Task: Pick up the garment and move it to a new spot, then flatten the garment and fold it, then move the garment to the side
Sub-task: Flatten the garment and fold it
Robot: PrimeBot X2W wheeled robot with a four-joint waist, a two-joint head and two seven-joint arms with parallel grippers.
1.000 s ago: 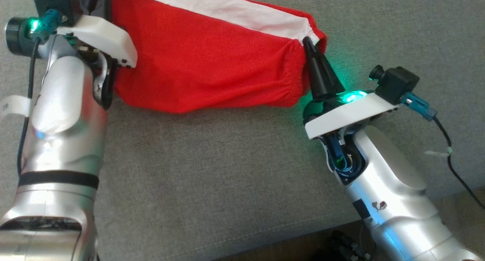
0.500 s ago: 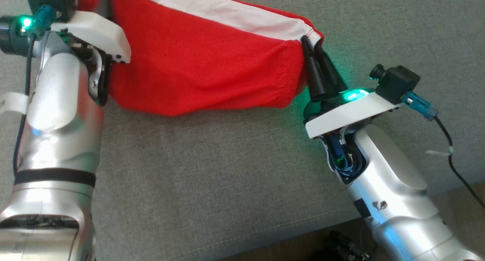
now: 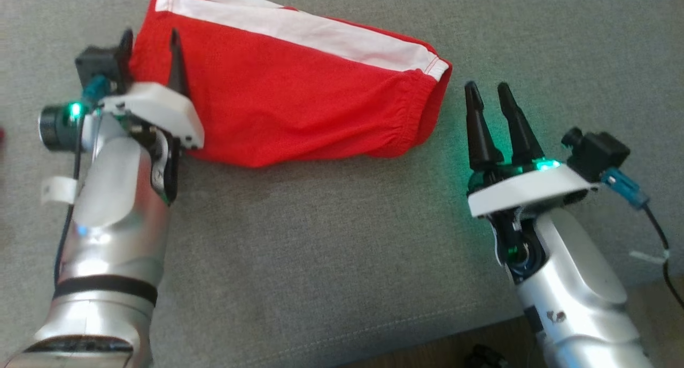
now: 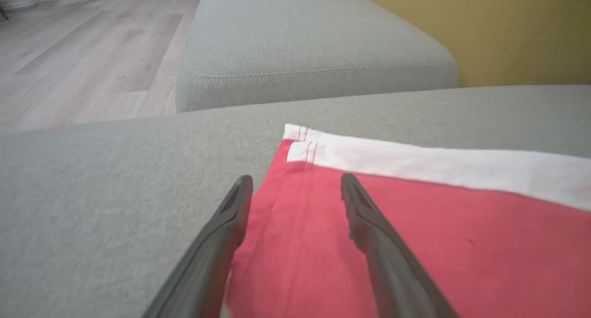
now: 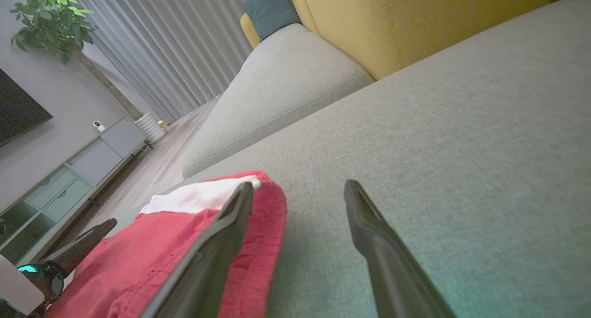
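The left gripper (image 3: 150, 45) stands open and holds nothing. In the left wrist view (image 4: 296, 179) its 2 fingers straddle the near corner of the garment (image 4: 415, 244): the finger at 9 o'clock sits along the cloth's hemmed edge, and the one at 3 o'clock is over red fabric. Whether either tip touches the cloth I cannot tell.

The right gripper (image 3: 487, 87) is also open and empty, its fingers pointing toward 12 o'clock in the head view. A strip of bare grey cushion (image 3: 320, 250) separates it from the garment's gathered end, which lies at its 10 o'clock. In its own wrist view (image 5: 299, 185) the 9 o'clock finger crosses in front of that elastic end, and the 3 o'clock finger is over bare cushion.

The garment (image 3: 299, 101), red with a white stripe along its far edge, lies on the cushion at the head view's 12 o'clock, between the 2 grippers.

Beyond, the right wrist view shows a yellow backrest (image 5: 415, 22) at 1 o'clock, a teal pillow (image 5: 270, 6) at 12, grey curtains (image 5: 175, 45) at 11 and a potted plant (image 5: 51, 18) at 10.
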